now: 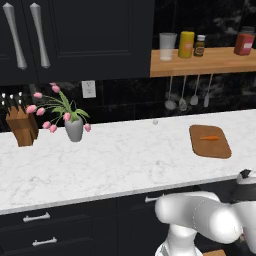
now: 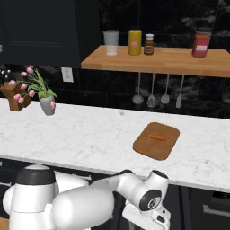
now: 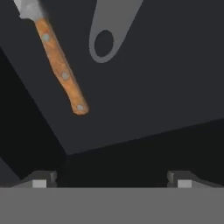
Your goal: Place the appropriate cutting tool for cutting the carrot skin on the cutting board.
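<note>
The small orange carrot [image 1: 209, 138] [image 2: 157, 137] lies on the brown cutting board [image 1: 212, 149] [image 2: 150, 149] at the right of the white marble counter. My arm reaches down below the counter's front edge. In the hand view my gripper [image 3: 112, 180] is open, its tips wide apart with nothing between them, above a dark drawer floor [image 3: 175, 83]. Two tools lie there: a knife with a riveted wooden handle [image 3: 61, 70] at upper left, and a flat grey metal handle [image 3: 119, 12] with a hole at its end at the top centre. Both are well ahead of the fingertips.
A wooden knife block [image 1: 21, 127] and a grey vase of pink tulips [image 1: 74, 127] stand at the counter's left. A wooden wall shelf [image 1: 200, 64] carries a glass and jars, with utensils [image 1: 182, 100] hanging beneath it. Dark cabinet drawers [image 1: 40, 230] run under the counter.
</note>
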